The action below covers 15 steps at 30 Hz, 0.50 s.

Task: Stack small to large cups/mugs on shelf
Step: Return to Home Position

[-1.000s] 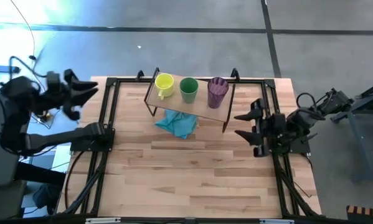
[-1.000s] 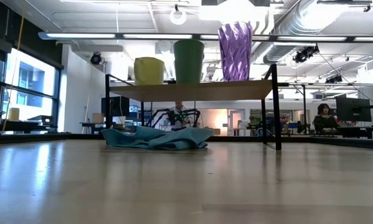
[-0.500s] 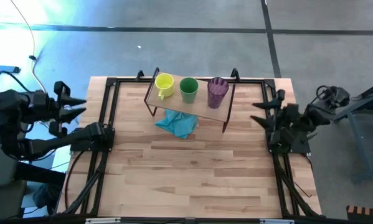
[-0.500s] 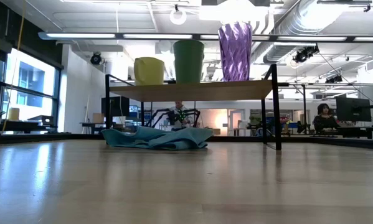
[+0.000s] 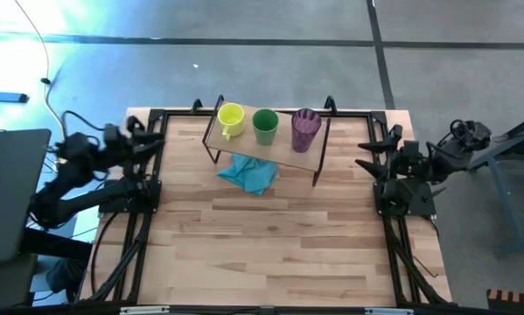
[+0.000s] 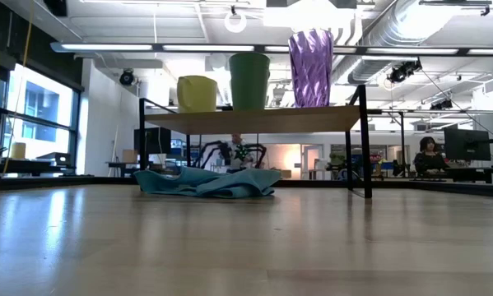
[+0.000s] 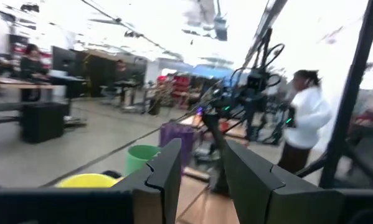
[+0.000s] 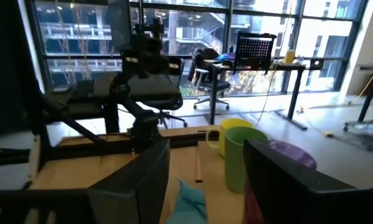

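Three cups stand upright in a row on the shelf (image 5: 244, 145), a light board on thin dark legs at the table's far middle. From left to right they are the yellow mug (image 5: 231, 116), the green cup (image 5: 264, 125) and the purple tumbler (image 5: 305, 129). The low view shows the yellow mug (image 6: 197, 94), green cup (image 6: 249, 80) and purple tumbler (image 6: 311, 67) side by side on the shelf (image 6: 254, 119). My left gripper (image 5: 150, 133) is open at the table's left edge. My right gripper (image 5: 366, 155) is open at the right edge. Both point toward the shelf and touch nothing.
A crumpled blue cloth (image 5: 248, 173) lies on the table under the shelf's near edge and reaches out in front of it. Black frame rails (image 5: 148, 175) run along the table's left and right sides. Bare wood fills the near half. People show in the room beyond.
My left gripper has swung from beyond the table's left edge in toward the left rail. My right gripper has drawn back from over the table toward the right edge and the far side. The cups, shelf and cloth have stayed put.
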Tool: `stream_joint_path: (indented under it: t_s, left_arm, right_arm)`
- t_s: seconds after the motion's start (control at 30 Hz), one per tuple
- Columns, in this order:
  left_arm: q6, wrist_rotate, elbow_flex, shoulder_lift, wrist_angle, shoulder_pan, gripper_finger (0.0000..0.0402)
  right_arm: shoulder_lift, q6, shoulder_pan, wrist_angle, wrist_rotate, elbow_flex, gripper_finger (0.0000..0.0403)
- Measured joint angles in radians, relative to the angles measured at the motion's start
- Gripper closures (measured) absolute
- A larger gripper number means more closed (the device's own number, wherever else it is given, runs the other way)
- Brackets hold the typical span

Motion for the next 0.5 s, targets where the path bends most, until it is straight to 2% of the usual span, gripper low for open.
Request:
stream_joint_path:
  t_s: [0.07, 0.23, 0.33, 0.5]
  left_arm:
    - [-0.066, 0.004, -0.076, 0.0, 0.115, -0.001, 0.0295]
    - [-0.282, -0.073, -0.206, 0.0, 0.312, 0.0, 0.0295]
    - [-0.42, -0.078, -0.246, 0.0, 0.367, 0.0, 0.0295]
    - [-0.547, -0.02, -0.257, 0.005, 0.376, 0.0, 0.0295]
  right_arm:
    - [0.0, 0.045, 0.0, -0.001, 0.0, 0.0, 0.0206]
    - [0.002, 0.16, 0.0, -0.065, 0.013, 0.0, 0.0206]
    - [0.001, 0.234, 0.0, -0.108, 0.049, 0.0, 0.0206]
    - [0.001, 0.269, 0.0, -0.277, 0.026, 0.0, 0.0206]
